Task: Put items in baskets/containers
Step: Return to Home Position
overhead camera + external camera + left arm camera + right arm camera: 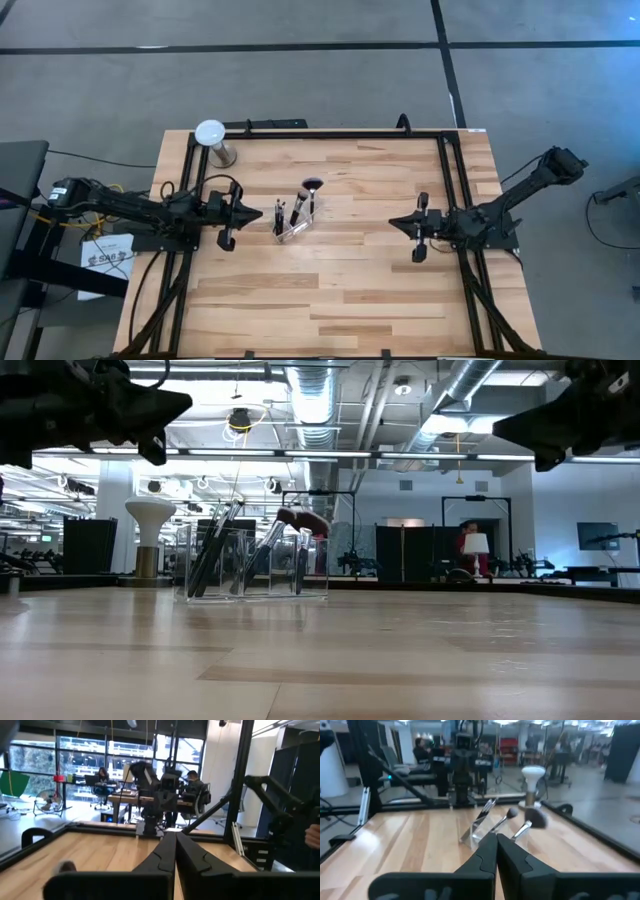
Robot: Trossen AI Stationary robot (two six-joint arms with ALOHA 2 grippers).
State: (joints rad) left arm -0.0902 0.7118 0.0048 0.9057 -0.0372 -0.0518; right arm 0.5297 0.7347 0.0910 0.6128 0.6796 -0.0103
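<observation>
Open planks of the bench (330, 300) run from its near edge to the clear cup (293, 231) at mid-bench, where the makeup brushes (304, 203) lean inside. The left tool (257, 212) hangs clenched just beside the cup; the right tool (394, 223), also clenched, is well apart across open wood. The white-domed stand (211, 133) sits near the far left corner

Matte-black arms (130, 208) end in a pointed left hand (262, 212) and right hand (392, 224) (yellow cable (95, 213) on the left).

table (330, 290): pale wood, smooth | organizer (292, 230): clear, glossy | stand (212, 136): metal base
</observation>
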